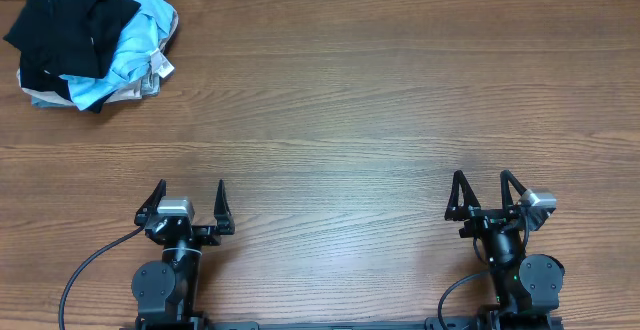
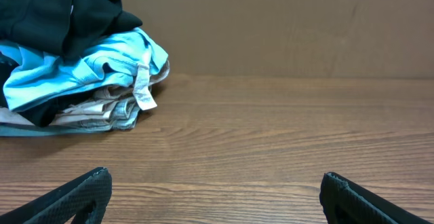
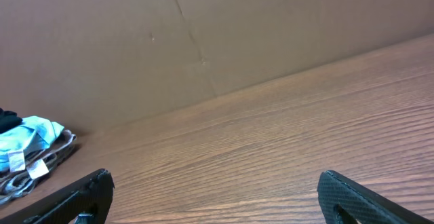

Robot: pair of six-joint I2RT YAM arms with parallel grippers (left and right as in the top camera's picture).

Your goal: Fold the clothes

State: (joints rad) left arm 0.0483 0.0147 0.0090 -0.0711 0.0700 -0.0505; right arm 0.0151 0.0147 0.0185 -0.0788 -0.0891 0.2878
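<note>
A crumpled black garment [image 1: 65,25], the polo shirt, lies on top of a heap of clothes at the table's far left corner. It also shows in the left wrist view [image 2: 54,10]. Its collar, logo and label are hidden in the folds. My left gripper [image 1: 190,202] is open and empty near the front edge, far from the heap. My right gripper [image 1: 487,192] is open and empty at the front right. Bare wood shows between the left fingers [image 2: 213,197] and between the right fingers [image 3: 213,197].
Under the black garment lies a light-blue T-shirt [image 1: 135,40] with a white tag [image 2: 144,91], over pale fabric [image 2: 95,112]. The heap's edge shows in the right wrist view [image 3: 30,149]. A brown cardboard wall [image 2: 285,27] stands behind the wooden table [image 1: 350,100].
</note>
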